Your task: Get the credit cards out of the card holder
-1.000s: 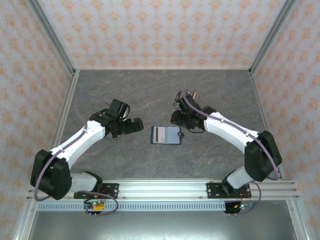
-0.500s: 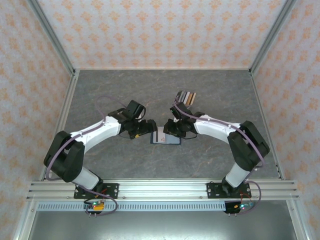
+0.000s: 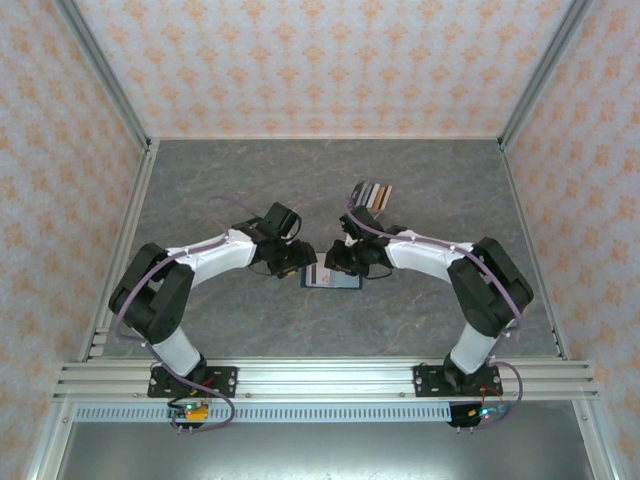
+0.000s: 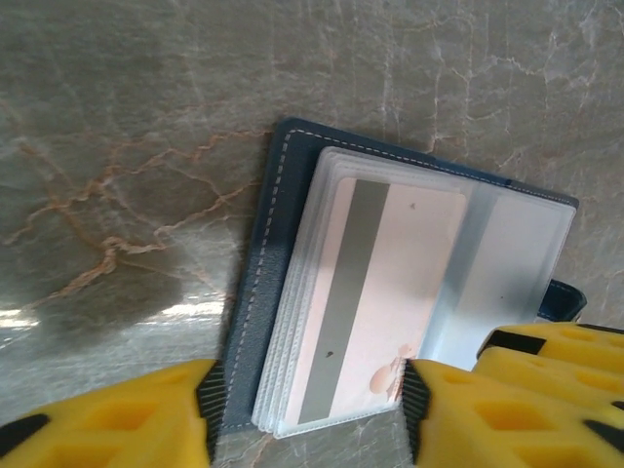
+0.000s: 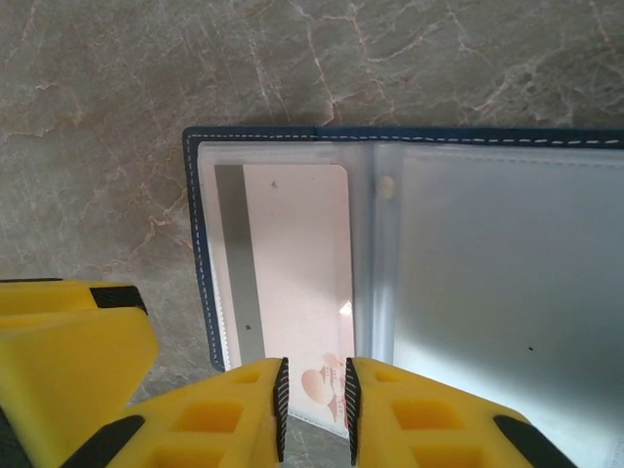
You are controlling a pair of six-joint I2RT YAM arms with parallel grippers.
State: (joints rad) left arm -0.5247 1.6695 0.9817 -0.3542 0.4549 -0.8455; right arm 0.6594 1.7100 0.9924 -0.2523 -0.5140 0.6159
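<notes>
Navy holder (image 5: 487,244) (open) beneath right hand (image 5: 314,375)

Left gripper (image 4: 310,414), right gripper (image 5: 314,405) flank card holder (image 4: 253,283); beyond seemingly free.

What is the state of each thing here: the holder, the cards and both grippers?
card holder, lying open and flat.
pink card, inside a clear sleeve, not yet out.
loose cards, in a pile apart from the holder.
left gripper, jaws apart over the holder's corner.
right gripper, jaws nearly closed at the pink card's edge; grip unclear.
</notes>
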